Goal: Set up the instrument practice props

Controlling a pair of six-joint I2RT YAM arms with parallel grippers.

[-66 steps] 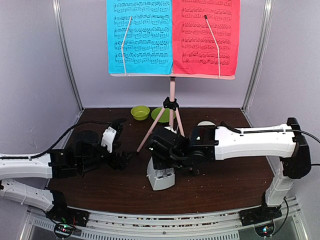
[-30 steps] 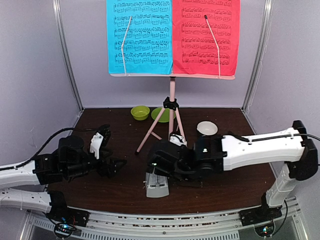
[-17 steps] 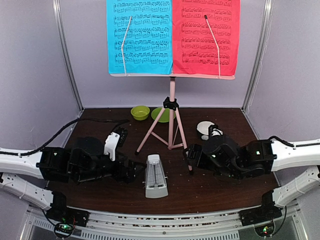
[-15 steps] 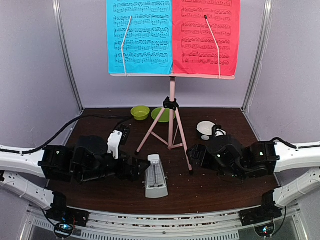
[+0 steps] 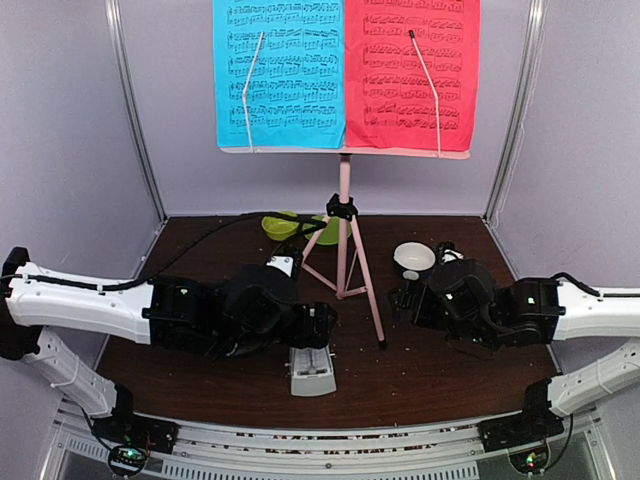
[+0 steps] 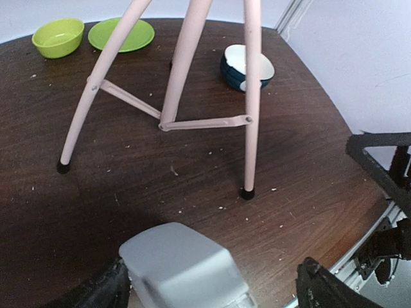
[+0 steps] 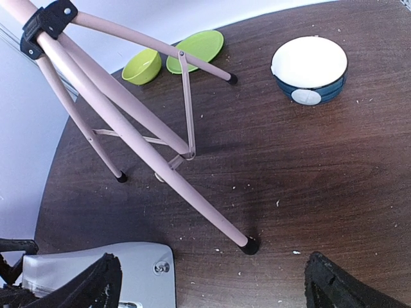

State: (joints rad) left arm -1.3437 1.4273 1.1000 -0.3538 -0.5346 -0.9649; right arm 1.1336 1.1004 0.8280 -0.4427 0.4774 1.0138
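Now the left gripper (image 6: 209, 292) straddles the metronome (image 6: 176, 263) before the music stand (image 6: 182, 64), unclenched; the right gripper (image 7: 212, 282) gapes empty. Next: squeeze, probably.

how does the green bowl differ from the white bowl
The green bowl is lime all over; the white bowl has a dark blue outside. The green bowl sits beside a green plate at the back by the stand; the white bowl stands alone to its right. Both are upright and empty.
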